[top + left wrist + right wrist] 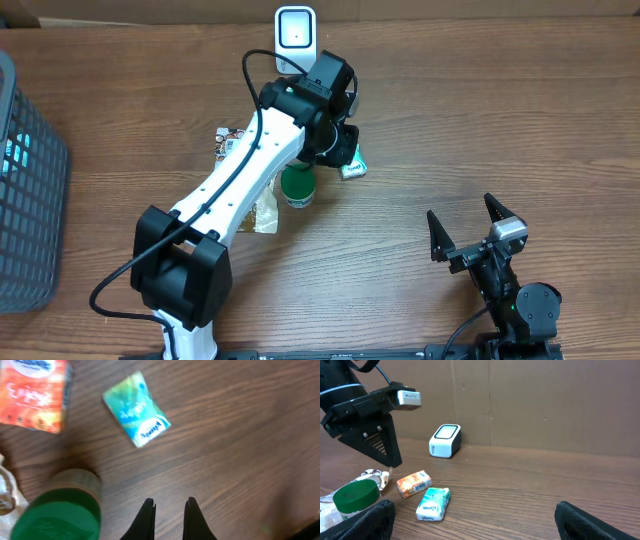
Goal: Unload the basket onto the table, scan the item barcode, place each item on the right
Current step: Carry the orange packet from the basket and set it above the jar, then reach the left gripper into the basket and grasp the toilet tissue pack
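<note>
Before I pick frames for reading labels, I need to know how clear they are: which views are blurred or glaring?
Left wrist view: soft throughout, the orange packet and green jar lid smeared, the teal packet hazy. Overhead view: sharp, evenly lit; the scanner face is bright white. Right wrist view: packets crisp, its own fingers dark and fuzzy.

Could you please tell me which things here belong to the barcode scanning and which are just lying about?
Job in hand:
scanner; teal packet, probably the item, nearest the left end effector.

Lying about:
orange packet; green-lidded jar; crinkly wrapper; mesh basket; the open right end effector, off to the side.
</note>
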Controlling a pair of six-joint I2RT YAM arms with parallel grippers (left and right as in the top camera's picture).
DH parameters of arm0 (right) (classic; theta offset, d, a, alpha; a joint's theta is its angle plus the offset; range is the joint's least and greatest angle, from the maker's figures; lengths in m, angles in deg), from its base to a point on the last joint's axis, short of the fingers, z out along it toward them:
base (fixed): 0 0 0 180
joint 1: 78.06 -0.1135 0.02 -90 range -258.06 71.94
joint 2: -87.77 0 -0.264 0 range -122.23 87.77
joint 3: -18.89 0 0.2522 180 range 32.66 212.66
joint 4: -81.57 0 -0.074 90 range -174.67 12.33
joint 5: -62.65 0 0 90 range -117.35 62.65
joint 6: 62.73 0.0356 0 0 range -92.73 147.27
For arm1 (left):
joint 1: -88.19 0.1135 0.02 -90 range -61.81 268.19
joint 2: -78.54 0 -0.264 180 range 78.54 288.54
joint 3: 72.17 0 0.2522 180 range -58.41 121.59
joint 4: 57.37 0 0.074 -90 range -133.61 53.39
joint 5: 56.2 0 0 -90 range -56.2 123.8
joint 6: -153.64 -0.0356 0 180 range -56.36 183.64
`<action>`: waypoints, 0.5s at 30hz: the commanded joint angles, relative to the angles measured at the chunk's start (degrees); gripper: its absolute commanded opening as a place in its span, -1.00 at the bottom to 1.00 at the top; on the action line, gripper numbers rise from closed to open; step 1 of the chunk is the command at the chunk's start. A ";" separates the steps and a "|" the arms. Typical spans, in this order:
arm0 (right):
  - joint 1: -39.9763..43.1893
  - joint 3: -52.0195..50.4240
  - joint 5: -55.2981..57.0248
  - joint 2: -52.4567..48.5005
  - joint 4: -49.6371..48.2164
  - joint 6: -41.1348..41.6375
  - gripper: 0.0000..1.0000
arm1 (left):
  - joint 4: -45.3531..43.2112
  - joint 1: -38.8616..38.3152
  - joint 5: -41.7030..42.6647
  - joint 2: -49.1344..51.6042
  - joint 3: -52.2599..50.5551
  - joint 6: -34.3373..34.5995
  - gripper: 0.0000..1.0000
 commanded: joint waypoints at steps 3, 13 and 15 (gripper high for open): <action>0.11 -0.59 -0.09 0.42 -0.26 0.13 1.00 | 4.09 5.31 -6.21 -1.92 8.55 0.66 -0.51; 0.11 -0.59 -0.09 0.42 -0.26 0.15 1.00 | 17.29 32.79 -18.12 -2.71 40.50 -0.28 0.92; 0.11 -0.59 -0.09 0.42 -0.26 0.13 1.00 | 16.65 40.94 -18.12 -2.71 41.94 1.20 0.93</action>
